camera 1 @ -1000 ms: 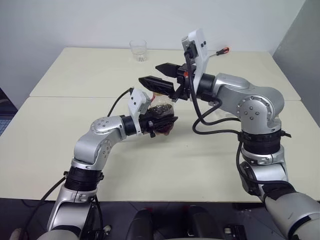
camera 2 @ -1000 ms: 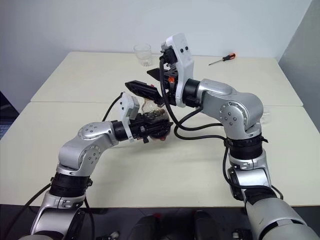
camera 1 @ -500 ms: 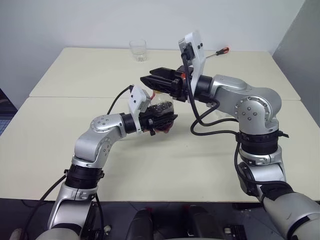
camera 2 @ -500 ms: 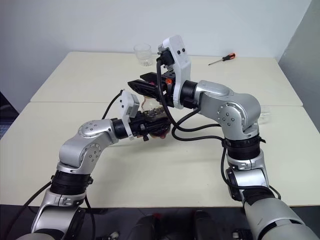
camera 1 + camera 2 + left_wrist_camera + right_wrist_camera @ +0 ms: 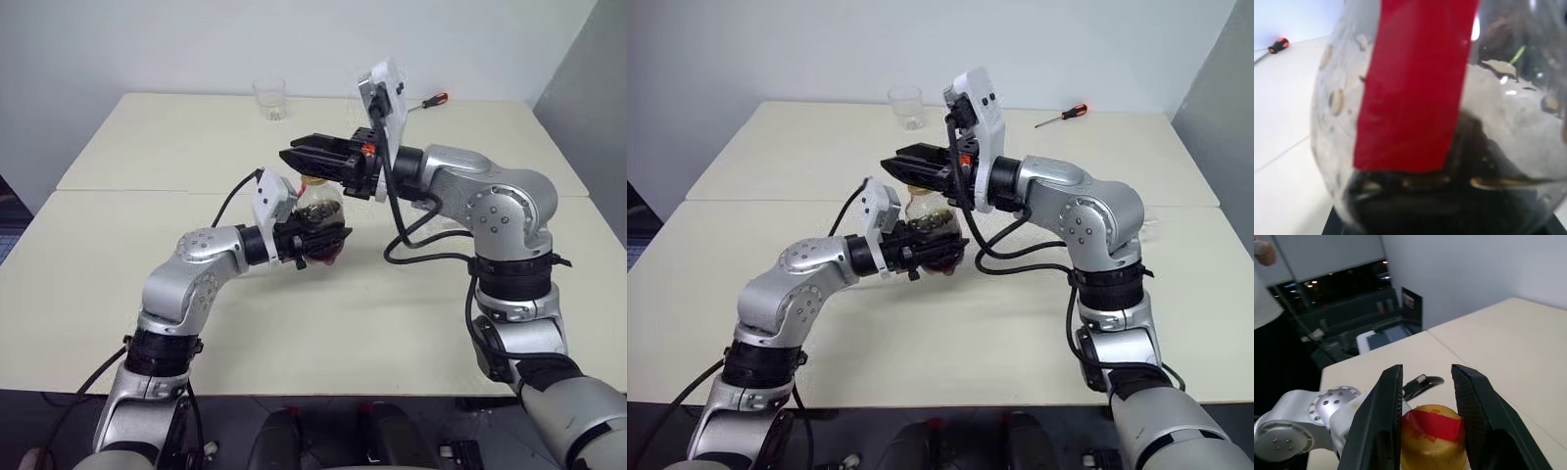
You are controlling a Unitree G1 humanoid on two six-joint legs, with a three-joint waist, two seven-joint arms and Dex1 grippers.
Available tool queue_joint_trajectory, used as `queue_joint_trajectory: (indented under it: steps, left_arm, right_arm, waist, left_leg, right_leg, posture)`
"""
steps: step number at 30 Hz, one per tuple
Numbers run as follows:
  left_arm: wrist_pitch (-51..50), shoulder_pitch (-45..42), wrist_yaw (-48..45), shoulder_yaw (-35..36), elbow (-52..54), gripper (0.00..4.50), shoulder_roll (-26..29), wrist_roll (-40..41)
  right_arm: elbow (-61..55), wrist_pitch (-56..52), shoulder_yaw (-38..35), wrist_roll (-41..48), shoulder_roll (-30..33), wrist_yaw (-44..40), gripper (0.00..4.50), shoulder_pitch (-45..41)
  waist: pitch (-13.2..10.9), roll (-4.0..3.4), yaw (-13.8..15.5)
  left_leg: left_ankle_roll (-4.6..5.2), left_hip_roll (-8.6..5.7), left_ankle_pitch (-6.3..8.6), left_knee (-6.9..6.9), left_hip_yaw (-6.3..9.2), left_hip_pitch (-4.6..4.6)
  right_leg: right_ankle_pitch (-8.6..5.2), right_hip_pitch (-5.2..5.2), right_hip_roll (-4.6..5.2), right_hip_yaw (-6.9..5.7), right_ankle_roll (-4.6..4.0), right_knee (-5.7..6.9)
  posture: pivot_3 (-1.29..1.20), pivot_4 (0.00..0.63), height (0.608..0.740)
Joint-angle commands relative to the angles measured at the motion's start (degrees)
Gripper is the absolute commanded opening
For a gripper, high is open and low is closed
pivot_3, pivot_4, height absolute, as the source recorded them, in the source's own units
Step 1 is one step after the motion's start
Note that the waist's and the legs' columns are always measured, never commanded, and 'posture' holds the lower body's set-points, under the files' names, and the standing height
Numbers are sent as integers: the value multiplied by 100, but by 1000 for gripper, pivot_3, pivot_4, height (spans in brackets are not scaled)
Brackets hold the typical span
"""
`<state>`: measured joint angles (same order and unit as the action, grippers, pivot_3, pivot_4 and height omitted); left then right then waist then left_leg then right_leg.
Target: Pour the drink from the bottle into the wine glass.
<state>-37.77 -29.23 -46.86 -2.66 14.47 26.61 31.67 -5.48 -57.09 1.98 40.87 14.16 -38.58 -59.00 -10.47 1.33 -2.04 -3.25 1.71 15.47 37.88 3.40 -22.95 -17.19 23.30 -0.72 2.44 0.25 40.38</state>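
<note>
My left gripper (image 5: 326, 240) is shut around the body of the bottle (image 5: 318, 211) and holds it above the table's middle. The drink (image 5: 1459, 205) lies dark in the bottle's lower part, under the red label (image 5: 1415, 83). My right gripper (image 5: 1427, 371) comes in from the right, level. Its two black fingers (image 5: 1382, 411) are shut on the yellow cap (image 5: 1432, 440). A bit of clear glass (image 5: 1152, 227) shows behind my right elbow; I cannot tell whether it is the wine glass.
A short clear tumbler (image 5: 270, 98) stands at the far edge of the cream table (image 5: 147, 147). An orange-handled screwdriver (image 5: 431, 100) lies at the back right. A seam (image 5: 127, 190) runs across the tabletop.
My right gripper's fingers, wide apart a second ago, have closed onto the bottle's cap. The left gripper and the bottle have stayed about where they were.
</note>
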Motion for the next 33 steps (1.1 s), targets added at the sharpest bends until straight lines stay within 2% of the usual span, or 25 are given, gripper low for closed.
queue_joint_trajectory:
  steps: [1,5,10,14,18,27,28,33]
  left_arm:
    - [-439,182,147,149,1171,1995,-41,721]
    - [-821,354,415,257,1710,1995,-19,1120]
    - [-812,309,323,335,1943,1995,111,1301]
    - [-779,354,121,360,1907,1995,345,1323]
    - [-717,397,88,353,1882,1995,411,1300]
    - [-767,373,213,300,1841,1995,372,1332]
    - [-777,353,228,299,1815,1995,372,1334]
    - [-846,299,382,337,1650,1995,381,1328]
  right_arm:
    - [134,480,23,239,15,-919,1233,-177]
    - [279,692,218,359,124,-1933,1233,-240]
    - [215,673,790,385,450,-3202,1233,-340]
    - [189,698,959,363,537,-3647,1233,-395]
    - [237,869,1001,189,497,-3635,1233,-406]
    - [291,693,727,158,585,-3241,4265,-350]
    - [257,631,682,180,603,-3164,4463,-337]
    - [125,284,277,257,669,-2446,4463,-312]
  waist:
    - [0,-1,0]
    - [-1,-1,13]
    - [-2,-3,17]
    - [-4,-6,18]
    - [-5,-7,15]
    - [-10,-11,21]
    - [-10,-11,21]
    - [-10,-11,22]
  left_leg:
    - [0,0,0,-1,1,-1]
    - [0,1,0,2,7,1]
    - [0,-3,0,7,6,4]
    - [-1,-4,-1,6,8,6]
    - [-1,-3,-1,6,8,6]
    - [-1,-1,-1,6,11,3]
    - [-1,-1,-1,7,11,4]
    - [-1,-2,-1,7,11,3]
  right_leg:
    - [0,0,0,-1,0,-2]
    - [0,-2,0,-6,0,1]
    - [1,-7,-1,-6,1,3]
    - [1,-8,-3,-9,1,2]
    - [0,-8,-3,-8,0,2]
    - [1,-6,0,-8,0,2]
    - [1,-7,1,-7,0,1]
    - [1,-7,2,-7,0,1]
  posture:
    - [0,150,740]
    - [0,150,740]
    - [0,150,740]
    - [0,150,740]
    - [0,150,740]
    - [0,150,740]
    - [0,150,740]
    - [0,150,740]
